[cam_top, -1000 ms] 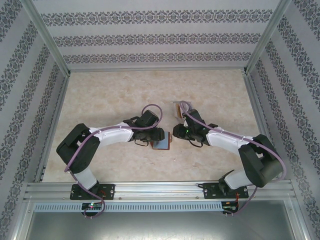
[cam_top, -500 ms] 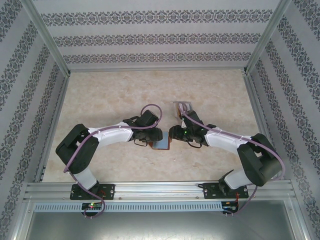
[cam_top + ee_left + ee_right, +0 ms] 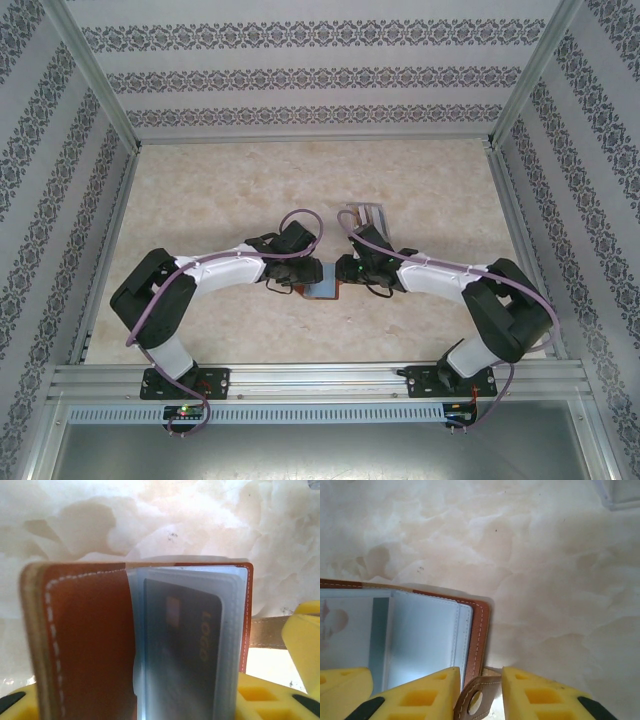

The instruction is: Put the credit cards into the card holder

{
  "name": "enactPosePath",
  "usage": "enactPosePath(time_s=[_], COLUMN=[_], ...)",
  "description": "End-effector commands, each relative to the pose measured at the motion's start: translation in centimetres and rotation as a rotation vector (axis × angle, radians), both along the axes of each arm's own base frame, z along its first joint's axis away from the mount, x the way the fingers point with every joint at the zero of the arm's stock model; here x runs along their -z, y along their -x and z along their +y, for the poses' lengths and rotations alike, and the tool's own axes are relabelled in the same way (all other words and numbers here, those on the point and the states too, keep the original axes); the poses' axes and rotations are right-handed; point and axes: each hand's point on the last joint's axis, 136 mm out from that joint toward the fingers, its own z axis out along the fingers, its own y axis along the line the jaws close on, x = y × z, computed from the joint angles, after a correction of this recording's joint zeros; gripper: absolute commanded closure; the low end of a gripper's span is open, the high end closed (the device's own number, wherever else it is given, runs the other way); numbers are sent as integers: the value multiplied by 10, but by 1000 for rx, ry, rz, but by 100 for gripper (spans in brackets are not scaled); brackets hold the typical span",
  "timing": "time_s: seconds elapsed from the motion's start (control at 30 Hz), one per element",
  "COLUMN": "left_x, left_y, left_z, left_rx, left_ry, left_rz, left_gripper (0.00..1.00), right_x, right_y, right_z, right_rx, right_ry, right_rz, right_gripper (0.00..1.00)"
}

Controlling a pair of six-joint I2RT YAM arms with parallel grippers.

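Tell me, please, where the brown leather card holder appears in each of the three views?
Top external: the card holder lies just below picture centre.
Left wrist: the card holder spans the lower centre, lying open.
Right wrist: the card holder sits lower left.
Shared landmark: its snap tab, at the right edge in left wrist, bottom centre in right wrist.

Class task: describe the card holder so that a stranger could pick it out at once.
Look at the marble-patterned table, just nearer than its middle. There lies the card holder, a small open wallet. Unlike the grey rack farther back, it is reddish-brown leather with pale stitching, with a dark card in its clear sleeves.
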Motion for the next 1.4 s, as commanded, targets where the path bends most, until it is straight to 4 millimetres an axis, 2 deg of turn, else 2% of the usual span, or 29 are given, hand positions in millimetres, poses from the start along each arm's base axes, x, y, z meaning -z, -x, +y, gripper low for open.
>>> enactPosePath(time_s=[0.0, 0.17, 0.33, 0.47, 0.6, 0.77, 0.93, 1.0, 1.17, 1.3, 1.37], left_x=[-17, -22, -23, -26, -37, -56, -59, -56, -40, -24, -16], left_y=[0, -1, -1, -1, -2, -3, -5, -8, -12, -13, -14], left_z=[2, 2, 0, -2, -4, -23, -43, -48, -57, -59, -59], left_rx=[-5, -4, -1, 4, 4, 80, 114, 116, 129, 135, 132], left_ry=[-10, -15, -8, 4, 30, 116, 165, 181, 195, 184, 176], left_rz=[-30, -38, -36, -34, -54, -103, -149, -156, -137, -124, -115], left_gripper=[47, 47, 50, 52, 49, 48, 49, 54, 73, 100, 100], right_x=[-13, -12, -9, -11, -13, -9, -1, 1, -1, -7, -8], right_y=[-5, -5, -5, -4, -2, -4, -6, -7, -8, -7, -7], right_z=[-6, -8, -7, -7, -7, -6, -8, -9, -12, -14, -15], right_rx=[12, 22, 13, 17, 13, 24, 50, 59, 75, 81, 85], right_ry=[6, -27, -31, -43, -59, -98, -131, -150, -173, -182, -184], right_rz=[-48, -29, -15, -23, -24, -22, -4, 5, 7, -3, -6], right_gripper=[69, 69, 87, 91, 95, 97, 98, 98, 98, 98, 98])
